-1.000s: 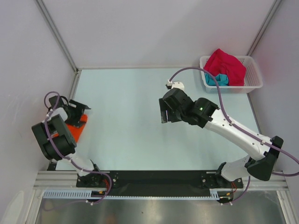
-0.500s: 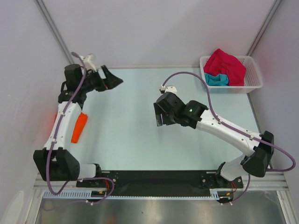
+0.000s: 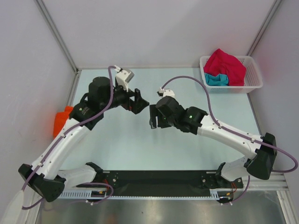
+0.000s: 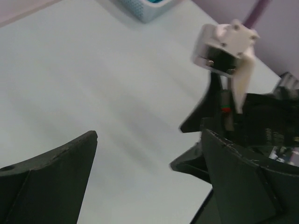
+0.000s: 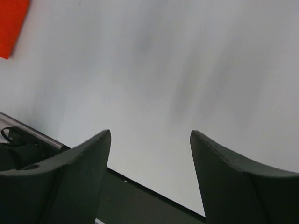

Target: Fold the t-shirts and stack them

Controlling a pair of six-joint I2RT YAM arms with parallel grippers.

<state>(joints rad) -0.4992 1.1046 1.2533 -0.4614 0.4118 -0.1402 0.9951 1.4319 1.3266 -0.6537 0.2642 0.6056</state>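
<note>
A folded bright orange t-shirt (image 3: 60, 122) lies at the table's left edge; it also shows in the right wrist view (image 5: 11, 25). A crimson-pink t-shirt (image 3: 226, 65) lies heaped on a teal t-shirt (image 3: 217, 79) in the white basket (image 3: 254, 83). My left gripper (image 3: 139, 100) is open and empty above the table's middle, its jaws wide apart in the left wrist view (image 4: 149, 135). My right gripper (image 3: 156, 119) is open and empty just to its right, jaws apart in the right wrist view (image 5: 150, 132). Both grippers are far from all the shirts.
The basket stands at the back right corner; its corner shows in the left wrist view (image 4: 149, 9). The right arm's wrist (image 4: 243, 116) fills the right of the left wrist view, close to the left gripper. Walls enclose the pale table (image 3: 121, 144) on three sides.
My left arm has swung up from the far left to the table's middle. My right gripper has drifted slightly left.
</note>
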